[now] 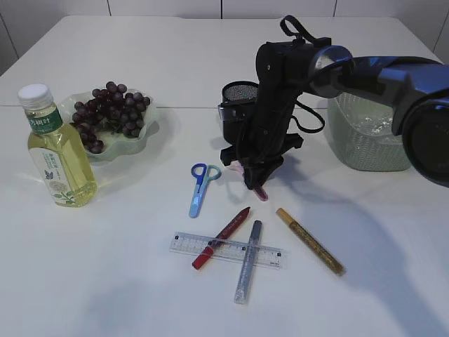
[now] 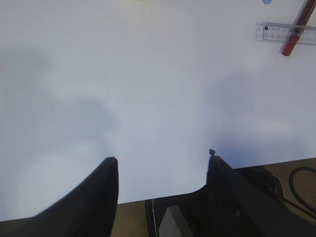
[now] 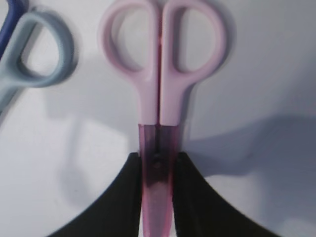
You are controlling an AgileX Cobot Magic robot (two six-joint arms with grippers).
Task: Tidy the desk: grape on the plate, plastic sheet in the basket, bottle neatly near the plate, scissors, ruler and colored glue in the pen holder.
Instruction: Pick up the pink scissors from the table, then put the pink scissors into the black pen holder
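I see the grapes (image 1: pixel 111 112) resting in the green plate (image 1: pixel 151 130). The basket (image 1: pixel 365 144) holds a clear plastic sheet (image 1: pixel 375 128). The black mesh pen holder (image 1: pixel 235 105) shows no visible contents. My right gripper (image 3: pixel 158 170) pinches the pink scissors (image 3: pixel 160 74) by the blade sheath. My left gripper (image 2: pixel 160 163) is spread over the bare white worktop (image 1: pixel 105 274). Ruler (image 1: pixel 226 250) and glue pens lie on it; bottle (image 1: pixel 56 147) stands beside the plate.

The bottle (image 1: pixel 57 149) stands at left, with the plate (image 1: pixel 149 131) of grapes (image 1: pixel 109 112) behind it. At centre the ruler (image 1: pixel 226 250) (image 1: pixel 235 248) lies over two glue pens; the basket (image 1: pixel 365 137) sits at upper right.
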